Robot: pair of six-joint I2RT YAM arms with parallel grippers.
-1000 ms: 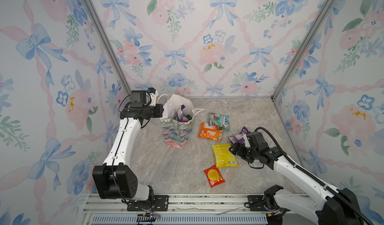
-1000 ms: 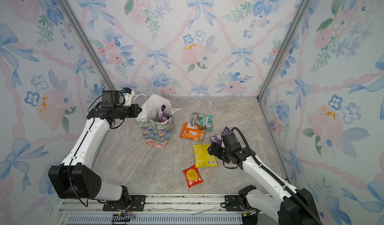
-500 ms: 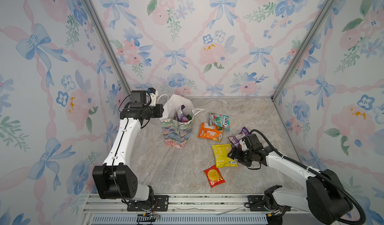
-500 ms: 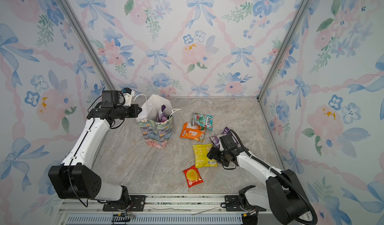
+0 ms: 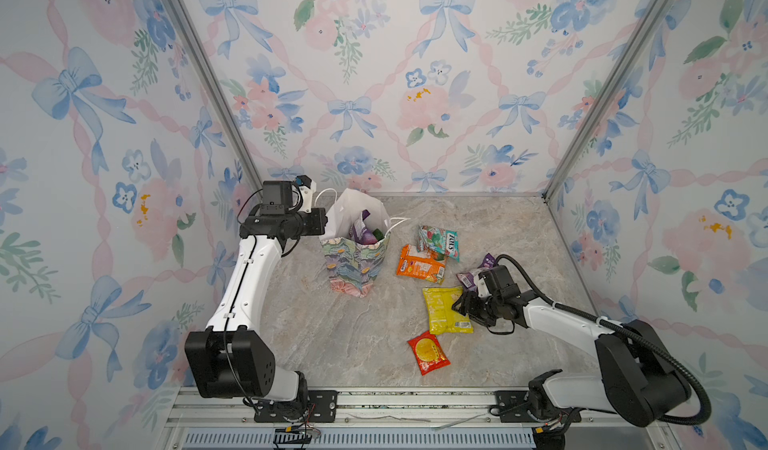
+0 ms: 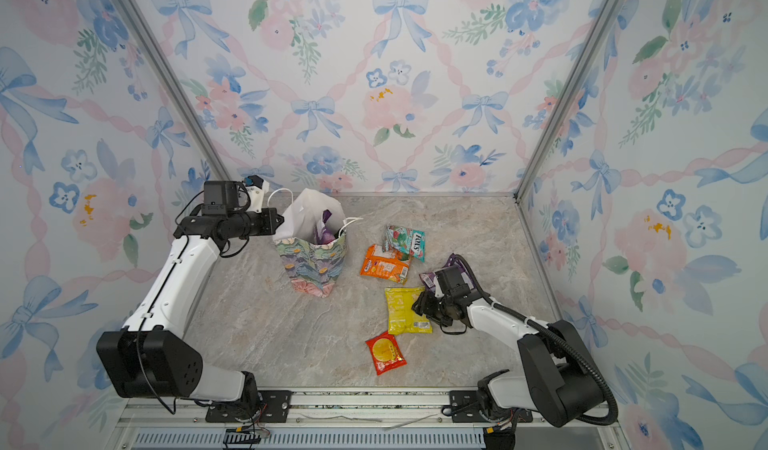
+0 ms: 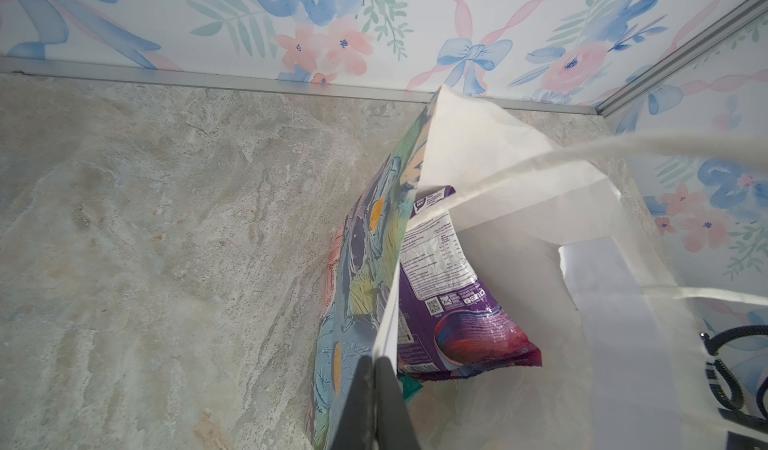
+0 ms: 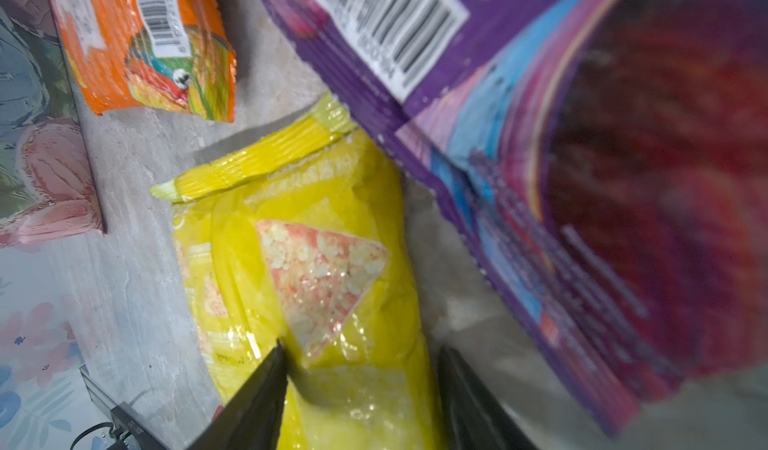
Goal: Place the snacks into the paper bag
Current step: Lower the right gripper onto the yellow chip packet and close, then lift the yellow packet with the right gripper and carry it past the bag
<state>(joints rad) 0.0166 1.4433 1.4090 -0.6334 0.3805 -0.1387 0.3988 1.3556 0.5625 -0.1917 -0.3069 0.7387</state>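
the left gripper is clamped shut on the bag wall at the rim's 9 o'clock side, holding the mouth open. the bag stands upright at 10 o'clock on the table, and a bagged purple packet sticks up inside it. at the bag's 3 o'clock lie the orange packet and, at its 1 o'clock, the teal packet. the yellow packet lies flat at the bag's 4 o'clock, with the red packet at its 6 o'clock. the right gripper is low over the yellow packet's 3 o'clock edge. its jaws stand apart astride the film and do not yet pinch it. a loose purple packet sits just beside the wrist.

the glossy film may slip if the jaws catch only a thin fold. a finger may also shove the packet toward the red one. the loose purple packet could be dragged along by the wrist. at the bag, the yellow packet may snag on the upright purple one or a cord handle, and a bump could tip the bag or tear the paper.

a second ago the right gripper hung higher, nearer the loose purple packet, with wider jaws. the left arm, bag and packets have not moved.
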